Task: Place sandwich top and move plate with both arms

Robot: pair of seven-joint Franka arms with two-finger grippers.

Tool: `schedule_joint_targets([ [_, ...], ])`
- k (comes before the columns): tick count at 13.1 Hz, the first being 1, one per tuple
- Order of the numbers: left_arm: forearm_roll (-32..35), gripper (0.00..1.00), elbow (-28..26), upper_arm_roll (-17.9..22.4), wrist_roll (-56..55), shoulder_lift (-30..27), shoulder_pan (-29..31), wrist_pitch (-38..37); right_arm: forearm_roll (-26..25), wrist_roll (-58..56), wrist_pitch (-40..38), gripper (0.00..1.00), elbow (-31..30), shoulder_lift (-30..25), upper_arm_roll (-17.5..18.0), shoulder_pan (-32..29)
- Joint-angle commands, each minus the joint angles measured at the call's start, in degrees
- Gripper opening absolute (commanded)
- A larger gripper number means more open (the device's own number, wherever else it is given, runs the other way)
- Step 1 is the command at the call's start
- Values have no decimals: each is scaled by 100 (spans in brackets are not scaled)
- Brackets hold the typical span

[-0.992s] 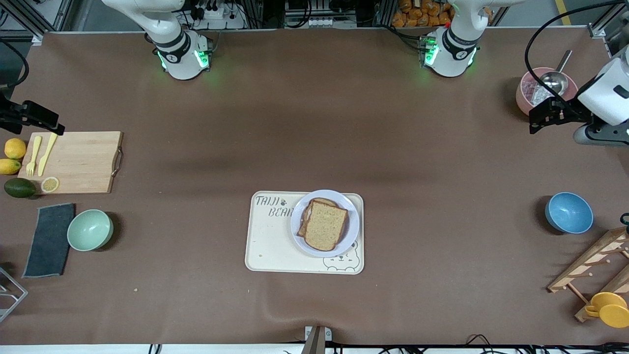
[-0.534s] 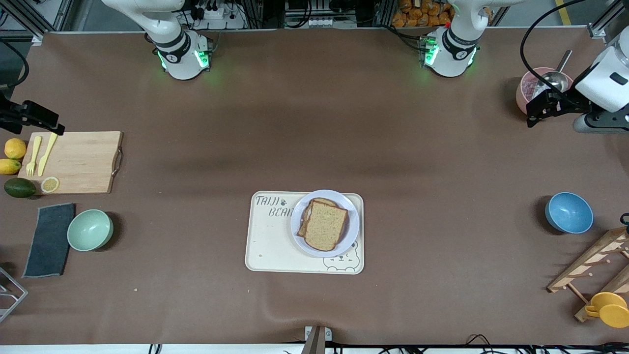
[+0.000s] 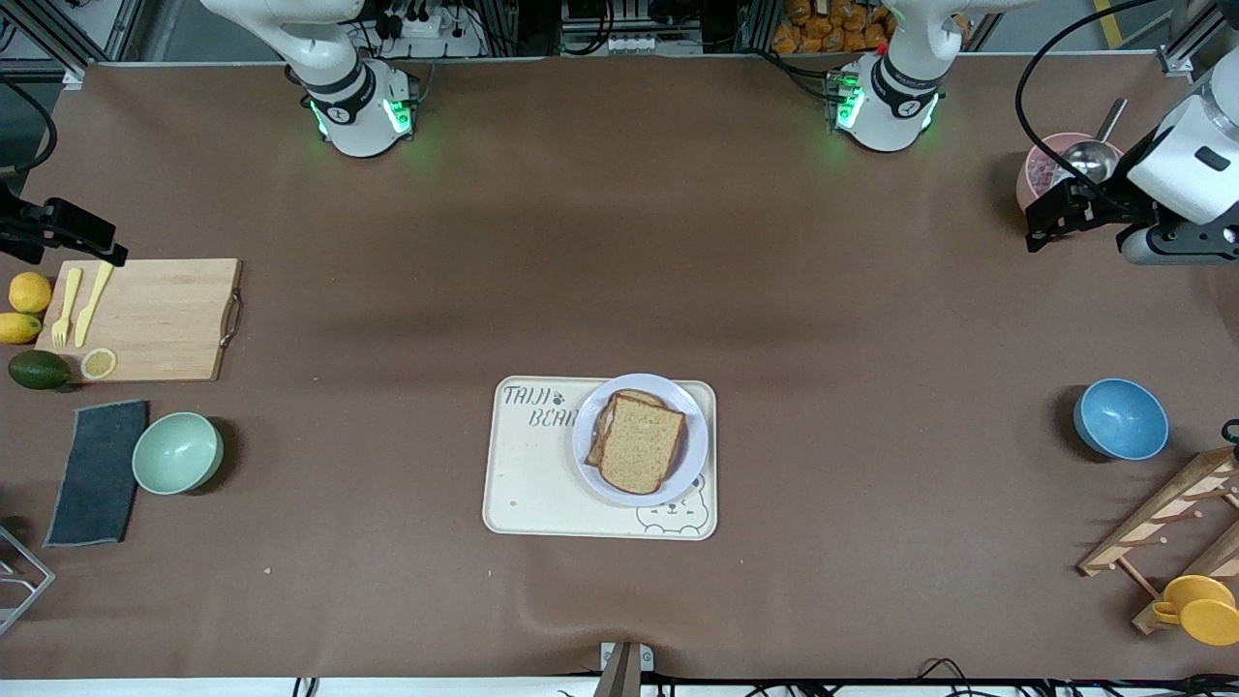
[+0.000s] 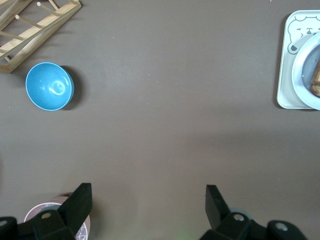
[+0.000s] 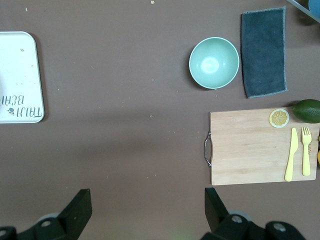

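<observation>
The sandwich top (image 3: 641,444), a plain tan slice with a brown crust, lies on another slice on the pale round plate (image 3: 695,438). That plate rests on the cream bear tray (image 3: 532,474), at the end toward the left arm. My left gripper (image 3: 1038,225) hangs open and holds nothing, over the table beside a pink bowl (image 3: 1041,174). In the left wrist view its gripper (image 4: 148,200) frames bare table, with the plate (image 4: 304,65) at the frame's edge. My right gripper (image 3: 102,244) is open and holds nothing over the cutting board's (image 3: 155,315) corner; in its own view (image 5: 148,200) it frames bare mat.
At the right arm's end lie a cutting board with yellow knife (image 5: 291,155) and fork (image 5: 306,150), a green bowl (image 3: 177,452), a dark cloth (image 3: 97,471), lemons and an avocado (image 3: 39,370). At the left arm's end sit a blue bowl (image 3: 1120,418), a wooden rack (image 3: 1166,523) and a yellow cup (image 3: 1200,608).
The left gripper has drifted toward the pink bowl and slightly toward the table's middle. The right arm, plate and sandwich have not moved.
</observation>
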Motion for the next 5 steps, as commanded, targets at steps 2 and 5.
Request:
schedule_joint_targets([
  [2,-85,100,25,-12,-74,-60,-14,-5,-36,-36,-49,100,99,29,-11,25],
  [5,-103,100,69,-3,-83,-60,-14,-5,-36,-36,-49,100,99,29,-11,25],
])
